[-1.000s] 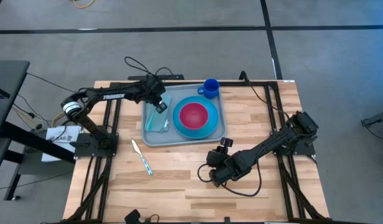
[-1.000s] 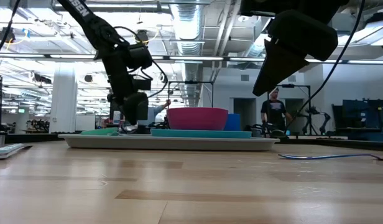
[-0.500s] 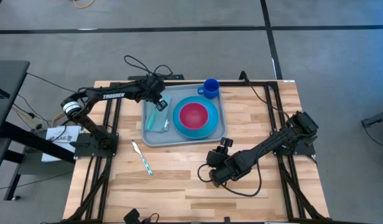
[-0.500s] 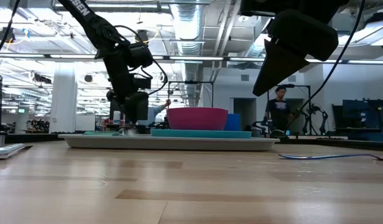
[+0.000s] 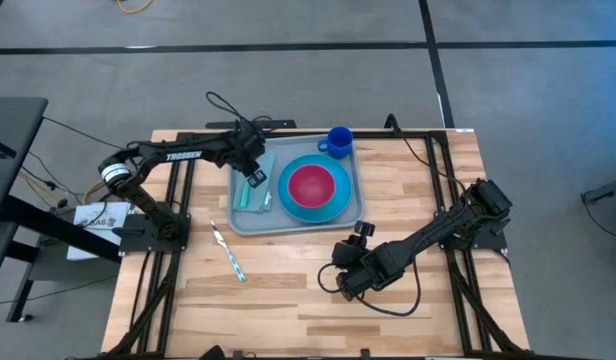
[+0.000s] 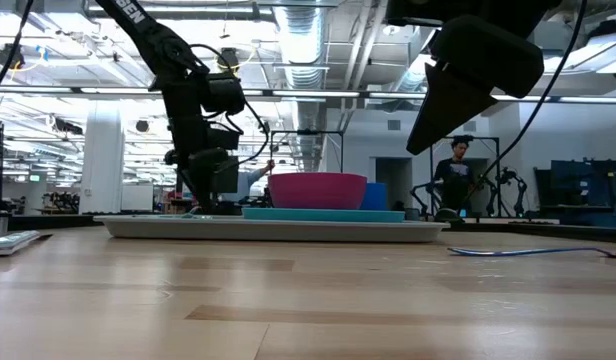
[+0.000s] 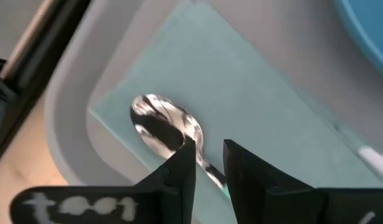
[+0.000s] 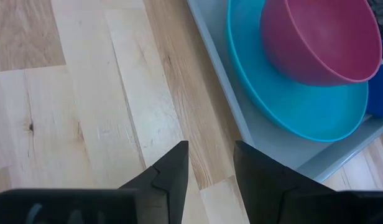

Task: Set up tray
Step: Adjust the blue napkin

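The left gripper (image 5: pixel 255 178) is down over the large pale grey-blue plastic tray (image 5: pixel 348 222), at the tray's nine o'clock end, and its two dark fingers (image 7: pixel 182 168) stand a little apart with the thin handle of a shiny metal spoon (image 7: pixel 163 124) running between them. Whether they are still touching that handle, I cannot tell from here. The spoon's bowl lies on the flat pale teal rectangular mat (image 7: pixel 241 118), which lies inside the tray.

If this is the release, the thing to do well is a straight lift: fingers wide enough to clear the handle on both sides, then up, no sideways drag, so the spoon keeps its line on the mat instead of skidding toward the rim.

The tray itself sits toward the table's twelve o'clock edge, centre. In it, at three o'clock from the mat, is the round bright blue plate (image 5: pixel 318 210) with a deep pink bowl (image 5: pixel 314 185) on top, close to the gripper, so any swing that way is risky. A blue mug (image 5: pixel 338 140) stands at the tray's one o'clock corner.

Still out on the wooden table (image 5: pixel 288 290), at seven o'clock from the tray, lies a slim utensil with a pale blue handle (image 5: pixel 228 253); I judge it is next to go in.

The right gripper (image 5: pixel 340 285) waits low over the bare wood at the tray's five o'clock, fingers parted and holding nothing. A person (image 6: pixel 455 175) stands far back in the room.
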Robot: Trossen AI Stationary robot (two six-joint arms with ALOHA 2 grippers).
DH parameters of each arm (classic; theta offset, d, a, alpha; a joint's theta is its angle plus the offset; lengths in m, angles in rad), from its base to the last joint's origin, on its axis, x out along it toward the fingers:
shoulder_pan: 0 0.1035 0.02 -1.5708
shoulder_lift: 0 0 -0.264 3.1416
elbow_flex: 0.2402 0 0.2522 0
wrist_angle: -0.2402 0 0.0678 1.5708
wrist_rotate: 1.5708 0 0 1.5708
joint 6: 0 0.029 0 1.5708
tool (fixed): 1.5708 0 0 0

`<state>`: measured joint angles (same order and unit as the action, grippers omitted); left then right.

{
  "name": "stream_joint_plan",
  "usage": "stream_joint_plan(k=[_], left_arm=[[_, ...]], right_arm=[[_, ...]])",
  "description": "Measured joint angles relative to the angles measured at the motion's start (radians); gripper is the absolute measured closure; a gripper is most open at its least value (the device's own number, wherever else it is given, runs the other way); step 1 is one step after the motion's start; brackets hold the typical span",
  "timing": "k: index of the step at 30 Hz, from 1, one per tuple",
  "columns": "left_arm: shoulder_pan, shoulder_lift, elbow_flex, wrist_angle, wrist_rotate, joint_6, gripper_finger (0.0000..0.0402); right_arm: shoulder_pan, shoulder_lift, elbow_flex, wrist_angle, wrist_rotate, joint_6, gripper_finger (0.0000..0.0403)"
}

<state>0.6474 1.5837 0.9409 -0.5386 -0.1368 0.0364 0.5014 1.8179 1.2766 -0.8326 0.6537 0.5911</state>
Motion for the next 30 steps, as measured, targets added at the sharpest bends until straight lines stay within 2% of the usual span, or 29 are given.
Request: stream_joint_plan(k=[4,9,12,17,22,24,27,30], left_arm=[[-0.027,-0.023,0.002,-0.064,0.026,0.0,0.0331],[-0.08,-0.085,0.078,-0.3,0.134,-0.049,0.0331],[-0.142,-0.138,0.093,-0.357,0.15,-0.071,0.0331],[-0.266,-0.172,0.04,-0.302,0.03,-0.092,0.0335],[-0.377,-0.17,-0.09,-0.142,0.017,-0.082,0.0389],[-0.401,-0.17,-0.129,-0.092,-0.023,-0.071,0.0395],[-0.412,-0.17,-0.177,-0.024,-0.138,-0.117,0.0399],[-0.408,-0.17,-0.217,0.026,-0.164,-0.152,0.0401]], right_arm=[[0.0,0.0,0.0,0.0,0.0,0.0,0.0282],[0.0,0.0,0.0,0.0,0.0,0.0,0.0282],[0.0,0.0,0.0,-0.001,0.001,-0.007,0.0282],[0.0,0.0,0.0,0.004,0.002,-0.018,0.0282],[0.0,0.0,0.0,0.009,0.002,-0.016,0.0282],[0.0,0.0,0.0,0.008,0.002,-0.016,0.0282],[0.0,0.0,0.0,0.008,0.002,-0.016,0.0282],[0.0,0.0,0.0,0.008,0.002,-0.016,0.0282]])
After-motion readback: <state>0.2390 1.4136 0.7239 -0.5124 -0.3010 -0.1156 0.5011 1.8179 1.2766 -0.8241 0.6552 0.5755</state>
